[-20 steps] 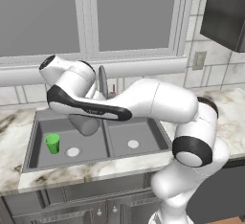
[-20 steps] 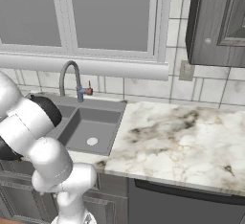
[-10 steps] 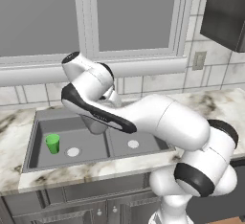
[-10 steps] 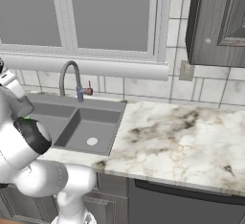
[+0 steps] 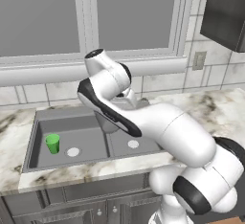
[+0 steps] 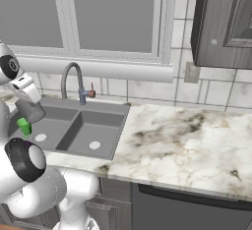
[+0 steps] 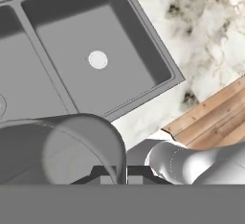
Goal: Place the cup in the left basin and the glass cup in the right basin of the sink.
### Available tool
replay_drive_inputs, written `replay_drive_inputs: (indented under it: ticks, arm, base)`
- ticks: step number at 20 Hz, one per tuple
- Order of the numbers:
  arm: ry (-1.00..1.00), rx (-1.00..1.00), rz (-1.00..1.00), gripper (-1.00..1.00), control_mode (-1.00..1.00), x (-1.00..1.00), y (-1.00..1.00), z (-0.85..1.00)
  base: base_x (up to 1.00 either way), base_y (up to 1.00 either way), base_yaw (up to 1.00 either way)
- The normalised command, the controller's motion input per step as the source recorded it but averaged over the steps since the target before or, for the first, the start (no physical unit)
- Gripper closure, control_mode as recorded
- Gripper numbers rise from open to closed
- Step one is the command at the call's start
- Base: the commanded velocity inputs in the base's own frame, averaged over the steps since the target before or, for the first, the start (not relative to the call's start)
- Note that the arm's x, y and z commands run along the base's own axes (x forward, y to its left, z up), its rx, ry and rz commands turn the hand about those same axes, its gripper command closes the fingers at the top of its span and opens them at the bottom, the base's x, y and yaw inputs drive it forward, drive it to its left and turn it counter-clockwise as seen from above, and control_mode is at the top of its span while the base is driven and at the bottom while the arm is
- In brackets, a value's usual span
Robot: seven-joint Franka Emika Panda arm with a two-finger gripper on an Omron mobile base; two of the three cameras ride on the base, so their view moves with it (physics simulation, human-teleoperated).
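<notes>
The green cup (image 5: 52,143) stands upright in the left basin (image 5: 83,134) of the sink (image 5: 39,118), beside its drain. It also shows as the cup (image 6: 23,126) from the right. My gripper (image 6: 28,100) is shut on the grey glass cup (image 6: 31,111), held in the air above the sink. From the left, the glass cup (image 5: 108,122) hangs under my forearm, near the centre divider. In the hand view the glass cup (image 7: 62,146) looms at the lower left, with the right basin (image 7: 115,36) and its round drain beyond it.
A tall grey faucet (image 6: 69,76) rises at the back of the sink. Marble counter (image 6: 182,145) stretches to the right. A window runs along the wall behind, and a dark cabinet (image 6: 224,22) hangs at the upper right.
The arm has swung to the right, carrying the glass cup from over the left basin toward the divider. The green cup has not moved.
</notes>
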Motion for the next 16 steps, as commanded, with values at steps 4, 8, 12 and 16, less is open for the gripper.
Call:
replay_drive_inputs:
  ticks: [4, 8, 12, 16]
  arm:
    - [0.08, 0.09, 0.00, 1.00, -1.00, 0.01, -0.46, 0.00]
    - [0.03, 0.09, 0.00, 1.00, -1.00, 0.01, -0.47, 0.00]
    - [0.00, 0.09, 0.00, 1.00, -1.00, 0.03, -0.46, 0.00]
    - [0.02, 0.07, 0.00, 1.00, -1.00, 0.06, -0.44, -0.01]
  base:
    - [0.00, 0.00, 0.00]
    - [0.00, 0.00, 0.00]
    - [0.00, 0.00, 0.00]
    - [0.00, 0.00, 0.00]
